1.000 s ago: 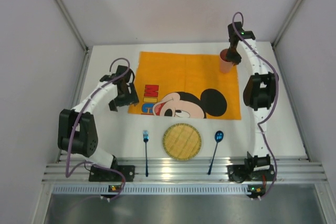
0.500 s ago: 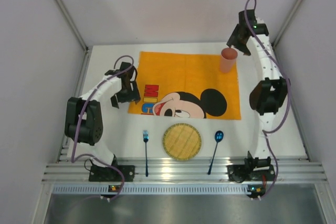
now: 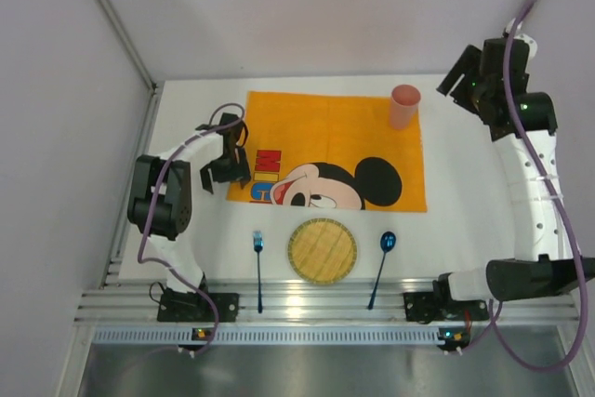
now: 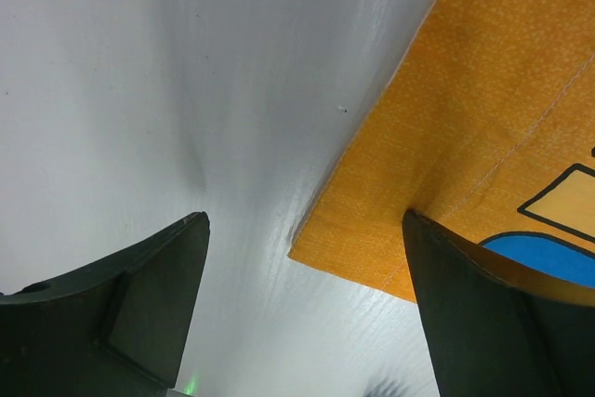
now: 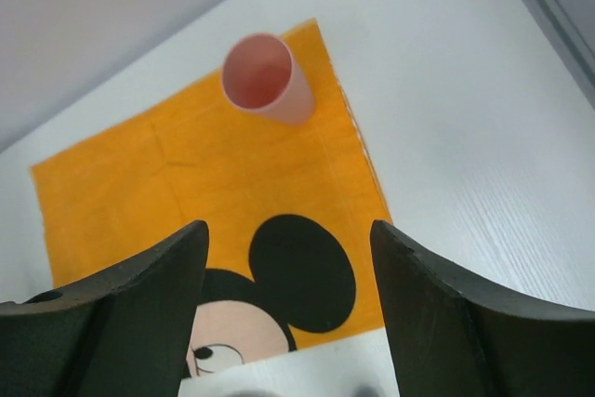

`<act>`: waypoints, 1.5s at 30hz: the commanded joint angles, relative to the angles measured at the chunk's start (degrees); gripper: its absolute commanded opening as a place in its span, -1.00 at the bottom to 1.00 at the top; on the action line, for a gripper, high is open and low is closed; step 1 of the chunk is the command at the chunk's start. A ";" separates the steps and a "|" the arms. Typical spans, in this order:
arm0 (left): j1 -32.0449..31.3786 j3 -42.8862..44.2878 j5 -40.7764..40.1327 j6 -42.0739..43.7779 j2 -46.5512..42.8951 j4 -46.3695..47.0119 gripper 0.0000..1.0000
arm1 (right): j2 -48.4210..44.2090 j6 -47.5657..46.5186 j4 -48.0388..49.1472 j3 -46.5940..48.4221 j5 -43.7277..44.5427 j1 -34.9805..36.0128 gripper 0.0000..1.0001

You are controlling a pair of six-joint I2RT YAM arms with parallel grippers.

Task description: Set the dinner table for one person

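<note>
Left gripper (image 4: 304,218) was spread wide with nothing between its fingers, sitting low over the spot where the placemat's left corner met bare tabletop. I couldn't tell if the fingertips actually touched the surface. The right gripper (image 5: 288,226) was wide apart too and empty, held up high over the far right side, well apart from everything. The dinner table (image 3: 465,165) was a big plain white rectangle, matte with a faint wood-grain texture in the wrist views. It filled the whole floor of the enclosure and was way bigger than anything on it. Going left to right across it: a strip of bare white at the left edge, then the orange placemat (image 3: 325,127) with the cartoon mouse lying flat across the middle and far part. A pink cup (image 3: 403,106) stood upright on the placemat's far right corner. Along the near side, off the cloth, were a fork (image 3: 259,267) with a blue head, a round woven yellowish mat (image 3: 322,251), and a spoon (image 3: 383,258) with a blue bowl. They sat in a row, apart from each other, with the round one just touching or nearly touching the placemat's near edge. Pale grey walls boxed the table in on three sides, and a ribbed metal rail (image 3: 316,304) ran along the near edge, where both arm bases were bolted.
</note>
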 commanded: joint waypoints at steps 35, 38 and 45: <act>-2.58 -4.65 -4.17 -8.81 -16.36 -5.03 0.89 | -0.61 -1.76 21.39 -55.78 -39.31 23.50 0.24; -2.58 -2.71 -4.18 -8.98 -16.63 -5.92 0.89 | 2.56 -1.94 23.59 -56.05 -40.64 25.17 0.19; -2.58 -4.10 -4.96 -8.90 -19.61 -7.06 0.89 | 8.97 -0.71 28.77 -57.72 -42.49 27.72 0.11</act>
